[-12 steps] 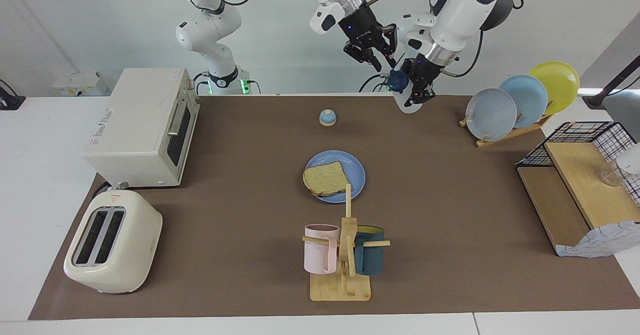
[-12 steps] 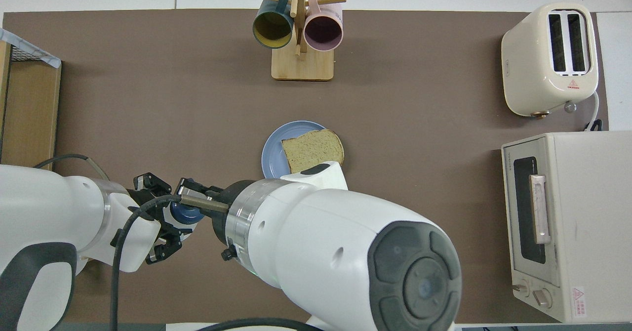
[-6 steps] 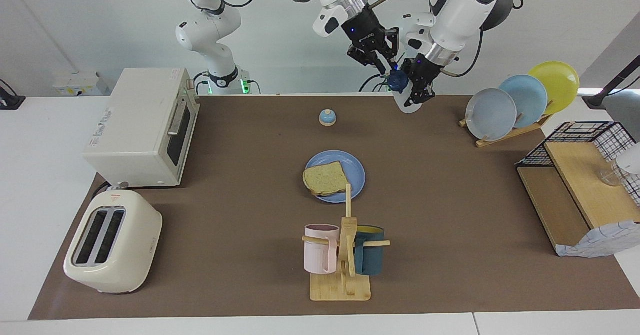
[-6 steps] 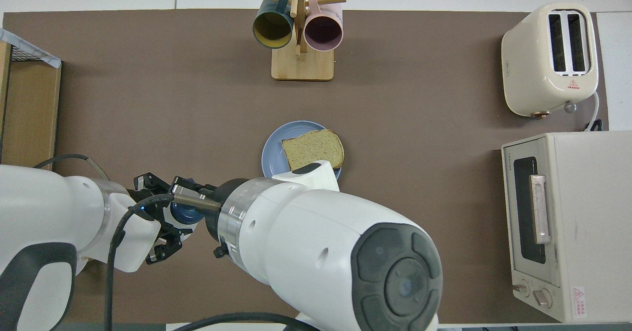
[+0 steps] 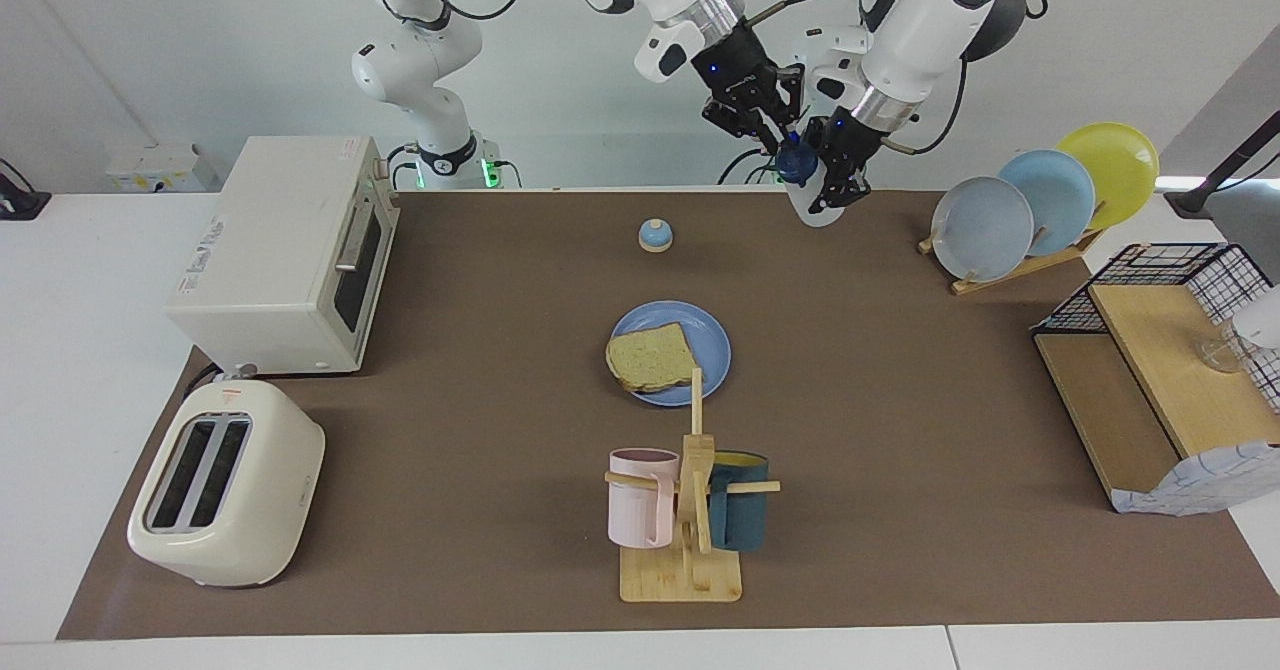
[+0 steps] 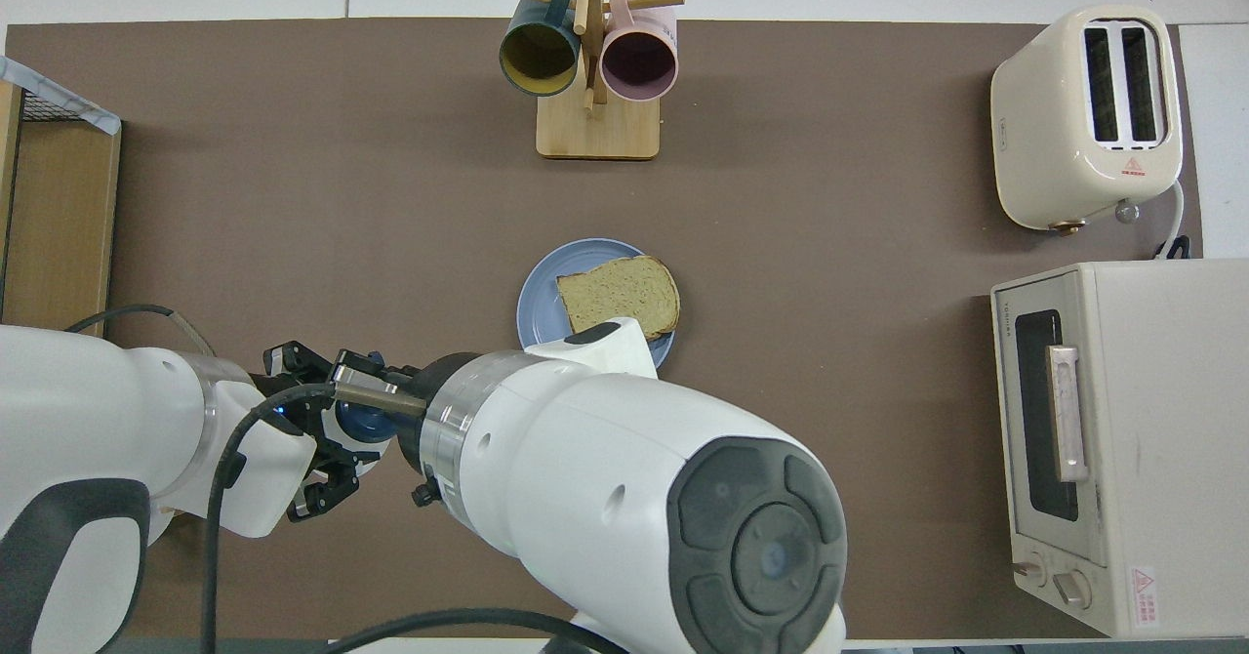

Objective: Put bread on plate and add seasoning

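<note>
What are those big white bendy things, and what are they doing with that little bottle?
They are two robot arms, each ending in a claw. One picture looks at them from across the table, the other looks down from above them. The left claw holds a small white seasoning bottle up in the air, near the robots' edge of the table. The right claw has come right up to the bottle's dark blue cap. On the brown table, a slice of bread lies on a blue plate. Around it stand a small bell, a mug rack, a toaster, and a little oven.
</note>
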Tool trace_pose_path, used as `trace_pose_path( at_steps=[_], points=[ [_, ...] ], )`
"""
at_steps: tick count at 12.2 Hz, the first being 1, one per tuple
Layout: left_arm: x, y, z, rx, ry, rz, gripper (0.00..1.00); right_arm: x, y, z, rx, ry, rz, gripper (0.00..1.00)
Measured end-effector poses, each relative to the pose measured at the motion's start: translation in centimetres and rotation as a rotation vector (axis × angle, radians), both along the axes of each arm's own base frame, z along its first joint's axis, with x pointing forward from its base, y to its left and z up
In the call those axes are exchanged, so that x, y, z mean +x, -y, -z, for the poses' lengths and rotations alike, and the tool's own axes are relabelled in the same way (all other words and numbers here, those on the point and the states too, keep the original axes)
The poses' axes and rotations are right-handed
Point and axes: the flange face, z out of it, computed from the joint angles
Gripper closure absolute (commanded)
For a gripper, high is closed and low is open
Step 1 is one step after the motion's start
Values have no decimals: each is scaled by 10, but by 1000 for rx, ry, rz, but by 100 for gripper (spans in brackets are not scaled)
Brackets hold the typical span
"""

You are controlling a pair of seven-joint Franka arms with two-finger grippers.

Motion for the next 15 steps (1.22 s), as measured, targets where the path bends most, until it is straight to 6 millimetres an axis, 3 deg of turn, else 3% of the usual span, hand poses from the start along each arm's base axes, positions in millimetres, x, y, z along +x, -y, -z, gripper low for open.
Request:
trace_pose_path(
  at_steps=[4,6,7,8,10,12,15],
  points=[
    [0,-2,0,-6,-1,-7,100,2,2,-7,4,5,1,100],
    [0,-1,-1,-12,-1,-6,100,9,12,-24,7,2,8,100],
    [-1,1,-2,-17,0,-5,100,16,20,-31,5,-6,17,24],
    [-2,2,-4,-20,4,-4,100,22,28,-32,1,-13,28,0],
    [-3,2,-5,-21,6,-4,100,28,35,-27,-17,-30,36,0],
    [-3,1,-3,-21,2,-6,100,49,62,-21,-53,-55,67,0],
    [-2,2,-5,-21,11,-18,100,103,160,-2,-224,-38,10,0]
  ],
)
